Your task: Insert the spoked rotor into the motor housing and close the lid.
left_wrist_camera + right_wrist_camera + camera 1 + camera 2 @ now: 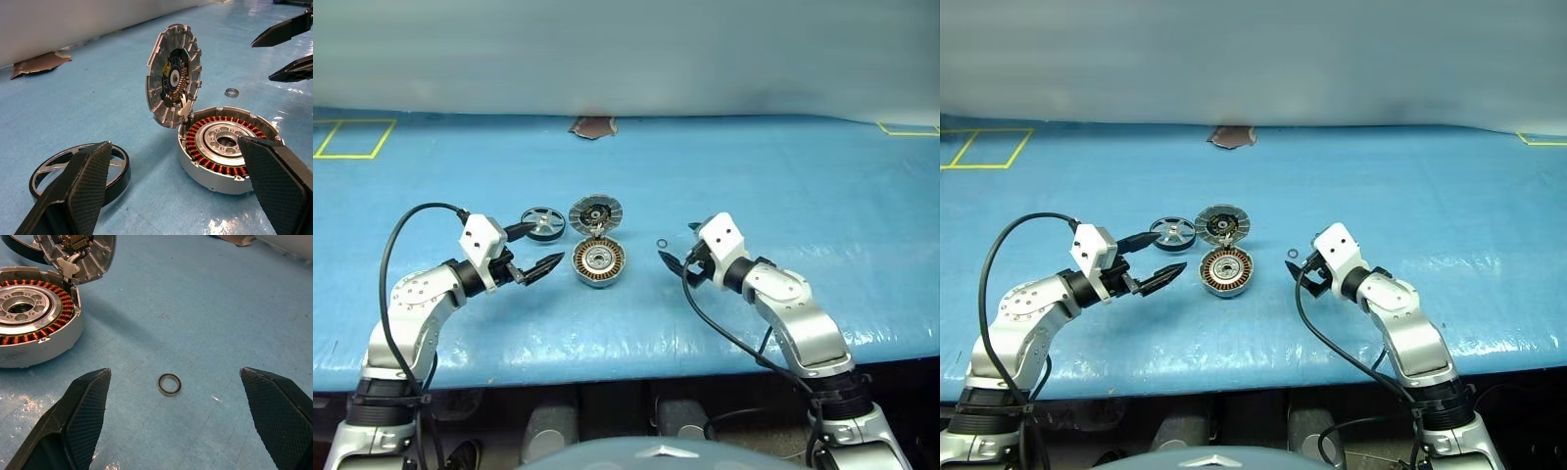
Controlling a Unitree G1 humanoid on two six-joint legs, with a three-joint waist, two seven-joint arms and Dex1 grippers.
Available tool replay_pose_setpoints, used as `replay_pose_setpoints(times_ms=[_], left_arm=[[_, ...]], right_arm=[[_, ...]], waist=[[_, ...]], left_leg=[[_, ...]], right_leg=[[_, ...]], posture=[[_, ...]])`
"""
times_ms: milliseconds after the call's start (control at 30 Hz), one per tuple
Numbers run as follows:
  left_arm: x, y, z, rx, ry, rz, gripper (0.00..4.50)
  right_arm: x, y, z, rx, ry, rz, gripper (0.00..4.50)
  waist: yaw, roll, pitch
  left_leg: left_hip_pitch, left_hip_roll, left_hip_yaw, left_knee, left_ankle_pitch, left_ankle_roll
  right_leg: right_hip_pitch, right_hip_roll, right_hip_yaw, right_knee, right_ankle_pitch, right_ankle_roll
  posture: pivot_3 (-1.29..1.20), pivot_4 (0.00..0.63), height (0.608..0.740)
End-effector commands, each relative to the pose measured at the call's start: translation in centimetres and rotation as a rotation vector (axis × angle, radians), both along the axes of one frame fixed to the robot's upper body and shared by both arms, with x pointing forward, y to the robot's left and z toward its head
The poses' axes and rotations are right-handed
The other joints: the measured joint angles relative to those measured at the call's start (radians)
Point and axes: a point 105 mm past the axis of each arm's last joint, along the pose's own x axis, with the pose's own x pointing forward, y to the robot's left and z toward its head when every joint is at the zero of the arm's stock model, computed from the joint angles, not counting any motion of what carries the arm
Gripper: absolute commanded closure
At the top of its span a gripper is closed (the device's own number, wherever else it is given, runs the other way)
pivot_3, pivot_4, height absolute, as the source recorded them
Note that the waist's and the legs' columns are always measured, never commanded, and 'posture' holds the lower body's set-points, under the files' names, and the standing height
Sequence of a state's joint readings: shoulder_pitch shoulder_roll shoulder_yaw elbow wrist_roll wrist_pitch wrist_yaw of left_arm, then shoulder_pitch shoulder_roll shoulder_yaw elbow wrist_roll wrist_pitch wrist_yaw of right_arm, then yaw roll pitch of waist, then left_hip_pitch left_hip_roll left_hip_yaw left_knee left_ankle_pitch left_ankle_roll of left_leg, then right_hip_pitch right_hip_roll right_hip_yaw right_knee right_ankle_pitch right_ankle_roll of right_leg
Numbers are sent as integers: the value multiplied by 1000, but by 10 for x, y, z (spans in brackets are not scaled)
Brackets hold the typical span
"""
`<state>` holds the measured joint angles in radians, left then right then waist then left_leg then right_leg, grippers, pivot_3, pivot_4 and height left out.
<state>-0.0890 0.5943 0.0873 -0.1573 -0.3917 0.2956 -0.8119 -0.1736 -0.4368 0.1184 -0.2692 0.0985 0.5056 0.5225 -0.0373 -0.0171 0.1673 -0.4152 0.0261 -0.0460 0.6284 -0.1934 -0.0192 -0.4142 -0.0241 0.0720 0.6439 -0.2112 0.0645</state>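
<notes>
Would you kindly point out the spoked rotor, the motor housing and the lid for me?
spoked rotor (pixel 543 222), left eye view, on its silver hub.
motor housing (pixel 226 143), left wrist view, on its silver centre inside the copper windings.
lid (pixel 173 80), left wrist view, on its dark inner face as it stands tilted open.

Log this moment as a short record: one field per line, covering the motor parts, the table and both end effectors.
surface: blue table cover
motor housing: lies flat, copper windings exposed, nothing seated in it
lid: tilted up open at the housing's far edge, joined there
spoked rotor: flat on the cover, left of the lid, apart from the housing
small ring: loose on the cover, right of the housing
left end effector: open, empty, near the rotor
right end effector: open, empty, near the small ring
task status: rotor not yet inserted, lid not closed
</notes>
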Motion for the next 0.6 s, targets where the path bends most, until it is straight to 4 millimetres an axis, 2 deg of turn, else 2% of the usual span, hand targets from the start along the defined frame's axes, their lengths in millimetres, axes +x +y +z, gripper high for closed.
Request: replay_pose_setpoints(times_ms=[33,167,600], left_arm=[[-1,1,9,7,-40,-1,0],[-1,3,7,-7,-36,14,0],[-1,0,9,-33,-47,10,0]], right_arm=[[3,-4,14,14,-57,-11,47],[5,-7,11,11,-43,-26,47],[-4,4,14,140,20,63,47]], waist=[[0,0,0],[0,0,0],[0,0,0]], left_leg=[[0,0,0,0,0,0],[0,0,0,0,0,0],[0,0,0,0,0,0]], right_leg=[[0,0,0,0,0,0],[0,0,0,0,0,0],[0,0,0,0,0,0]], posture=[[0,150,740],[0,150,740],[0,150,740]])
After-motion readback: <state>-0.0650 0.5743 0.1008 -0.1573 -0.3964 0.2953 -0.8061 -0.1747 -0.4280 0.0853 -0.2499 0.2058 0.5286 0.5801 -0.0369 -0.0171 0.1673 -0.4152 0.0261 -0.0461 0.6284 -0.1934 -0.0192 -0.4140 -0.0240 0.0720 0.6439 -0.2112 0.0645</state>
